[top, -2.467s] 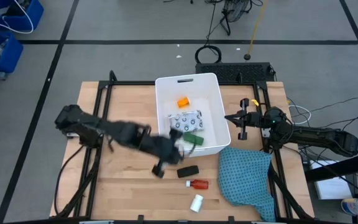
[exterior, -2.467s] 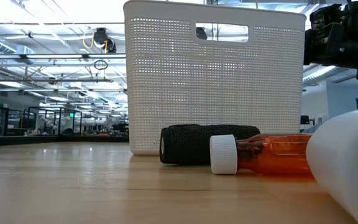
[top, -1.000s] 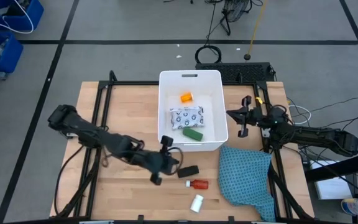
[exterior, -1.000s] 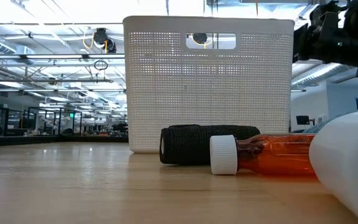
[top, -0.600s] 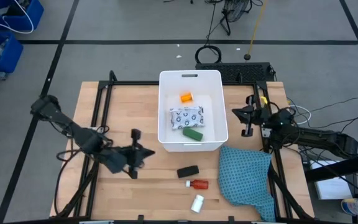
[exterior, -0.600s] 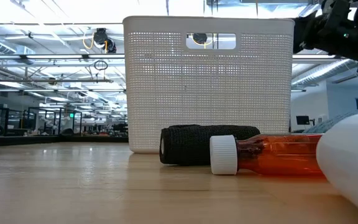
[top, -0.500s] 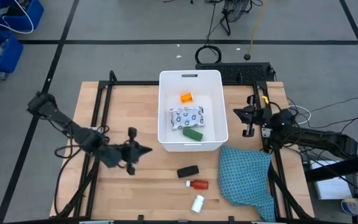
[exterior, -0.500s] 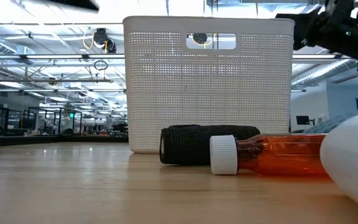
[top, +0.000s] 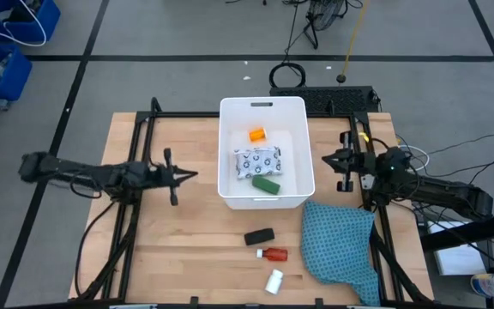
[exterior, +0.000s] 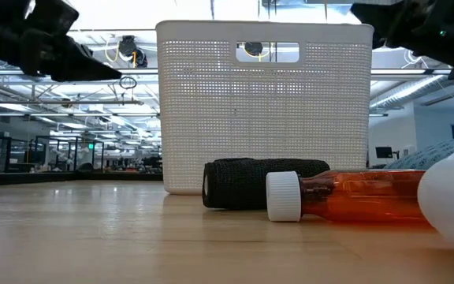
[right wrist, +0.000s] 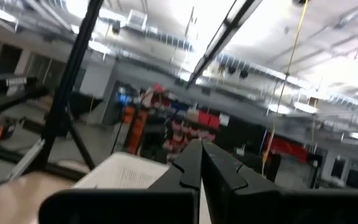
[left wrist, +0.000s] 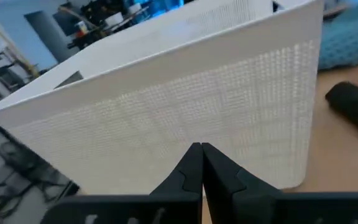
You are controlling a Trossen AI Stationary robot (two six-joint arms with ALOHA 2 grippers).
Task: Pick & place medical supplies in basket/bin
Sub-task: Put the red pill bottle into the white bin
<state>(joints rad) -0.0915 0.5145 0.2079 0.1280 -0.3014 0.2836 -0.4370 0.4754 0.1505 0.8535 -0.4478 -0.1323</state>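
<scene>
The white bin [top: 262, 110] stands mid-table and holds the orange vial [top: 256, 134], the white dark-dotted packet [top: 256, 161] and the green oblong [top: 267, 184]. Near of it, the black oblong piece [top: 259, 236], the small red bottle [top: 273, 254] and the small white bottle [top: 271, 280] lie on their sides on the wood. My left gripper [top: 194, 175] is shut and hovers left of the bin, pointing at its wall [left wrist: 185, 99]. My right gripper [top: 325, 160] is shut and hovers right of the bin.
A teal blue cloth [top: 341, 245] lies at the table's near right, beside the bin's near right corner. A black frame [top: 144, 129] runs along the table's edges. Bare wood shows left of the bin and along the near edge.
My left gripper has drawn back from beside the black oblong piece toward the table's left and far side. It has come down and turned level, and now points at the bin's left wall. The bin has turned and shifted slightly, and the three items on the table have stayed put.
</scene>
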